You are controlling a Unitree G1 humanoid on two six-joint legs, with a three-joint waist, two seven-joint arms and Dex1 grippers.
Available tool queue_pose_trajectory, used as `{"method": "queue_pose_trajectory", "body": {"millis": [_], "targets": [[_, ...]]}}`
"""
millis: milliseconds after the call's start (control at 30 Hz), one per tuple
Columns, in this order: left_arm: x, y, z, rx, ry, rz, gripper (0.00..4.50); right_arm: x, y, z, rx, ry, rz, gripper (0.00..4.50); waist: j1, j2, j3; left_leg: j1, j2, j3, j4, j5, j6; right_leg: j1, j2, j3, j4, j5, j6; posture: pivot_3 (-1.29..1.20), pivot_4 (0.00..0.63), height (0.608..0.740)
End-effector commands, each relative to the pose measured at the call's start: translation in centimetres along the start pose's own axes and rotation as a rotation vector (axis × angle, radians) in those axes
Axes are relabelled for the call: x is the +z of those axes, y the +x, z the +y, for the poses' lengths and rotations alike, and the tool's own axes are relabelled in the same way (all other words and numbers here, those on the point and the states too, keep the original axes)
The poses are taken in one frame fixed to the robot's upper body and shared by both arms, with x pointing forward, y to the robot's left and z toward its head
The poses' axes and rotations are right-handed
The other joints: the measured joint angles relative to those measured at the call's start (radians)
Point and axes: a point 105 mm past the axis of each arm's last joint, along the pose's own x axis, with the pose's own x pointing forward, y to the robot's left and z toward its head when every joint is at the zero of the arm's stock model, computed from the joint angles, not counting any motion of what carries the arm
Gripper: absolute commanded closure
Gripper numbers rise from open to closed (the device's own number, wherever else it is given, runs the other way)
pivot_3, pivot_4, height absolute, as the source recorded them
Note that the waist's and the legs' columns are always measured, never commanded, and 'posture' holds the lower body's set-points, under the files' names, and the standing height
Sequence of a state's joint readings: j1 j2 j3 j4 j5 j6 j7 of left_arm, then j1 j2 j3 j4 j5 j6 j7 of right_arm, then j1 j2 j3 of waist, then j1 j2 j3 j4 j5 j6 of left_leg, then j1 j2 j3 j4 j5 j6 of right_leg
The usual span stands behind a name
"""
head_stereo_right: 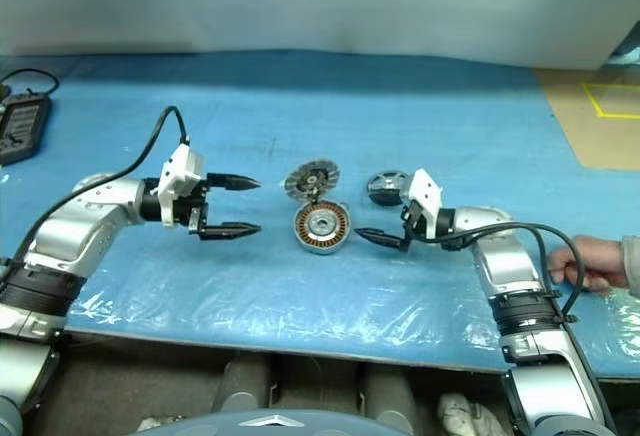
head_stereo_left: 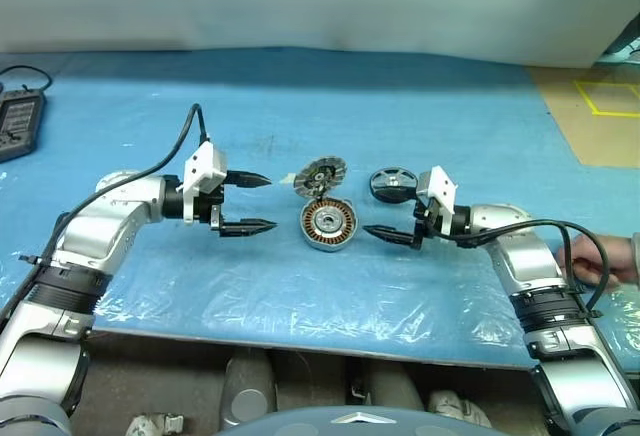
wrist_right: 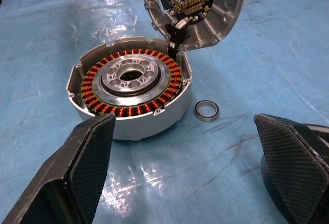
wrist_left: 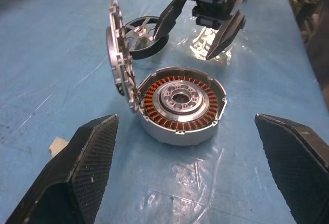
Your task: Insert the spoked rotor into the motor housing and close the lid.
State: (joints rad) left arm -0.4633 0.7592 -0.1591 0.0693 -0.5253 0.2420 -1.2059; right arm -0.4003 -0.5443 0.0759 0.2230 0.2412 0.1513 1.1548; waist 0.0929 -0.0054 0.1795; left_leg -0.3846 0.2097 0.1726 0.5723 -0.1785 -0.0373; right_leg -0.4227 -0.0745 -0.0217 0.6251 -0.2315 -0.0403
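The motor housing (head_stereo_left: pixel 328 225) is found resting on the blue table cover (head_stereo_left: pixel 420 106), its open top exposing a ring of copper-brown windings around a central hole, and it is taken here as the reference point. The lid (head_stereo_left: pixel 321 173) is seen standing tilted on edge at the far rim of the housing, touching it, with its inner face and dark centre hub turned toward the windings; the housing is therefore not closed. The spoked rotor (head_stereo_left: pixel 394 184) is observed lying on the cover beyond and to the right of the housing, apart from it, and it has not been inserted. A small loose ring (wrist_right: pixel 206 110) is noted on the cover just beside the housing wall, not touching it. The left gripper (head_stereo_left: pixel 251 202) is held to the left of the housing, pointing toward it, with its two black fingers spread wide and nothing between them. The right gripper (head_stereo_left: pixel 393 235) is held to the right of the housing, near its side and just in front of the rotor, with its fingers likewise parted and empty; no contact with any part is seen. A dark handheld device (head_stereo_left: pixel 18 124) is recorded far to the left of the housing at the cover's edge. A person's hand (head_stereo_left: pixel 592 261) is seen resting on the cover well to the right of the housing, beyond the right arm.
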Motion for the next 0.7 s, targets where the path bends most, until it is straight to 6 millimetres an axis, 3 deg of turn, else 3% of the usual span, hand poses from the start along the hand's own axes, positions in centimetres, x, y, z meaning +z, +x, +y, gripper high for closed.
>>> {"method": "queue_pose_trajectory", "body": {"millis": [33,700], "targets": [[0.70,-0.28,-0.01,0.055,0.023,-0.027,0.04,0.04,0.37,0.30,0.014,-0.003,-0.007,0.00,-0.001,0.000,0.000,0.000,0.000,0.000,0.000,0.000,0.000,0.000,0.000,0.000,0.000,0.000,0.000,0.00,0.150,0.740],[0.36,-0.38,0.65,0.157,0.021,-0.039,0.04,-0.82,0.70,-0.30,-0.018,0.007,0.017,0.00,-0.001,0.000,0.000,0.000,0.000,0.000,0.001,0.002,0.003,0.000,0.000,0.000,0.001,0.000,0.000,0.00,0.150,0.740]]}}
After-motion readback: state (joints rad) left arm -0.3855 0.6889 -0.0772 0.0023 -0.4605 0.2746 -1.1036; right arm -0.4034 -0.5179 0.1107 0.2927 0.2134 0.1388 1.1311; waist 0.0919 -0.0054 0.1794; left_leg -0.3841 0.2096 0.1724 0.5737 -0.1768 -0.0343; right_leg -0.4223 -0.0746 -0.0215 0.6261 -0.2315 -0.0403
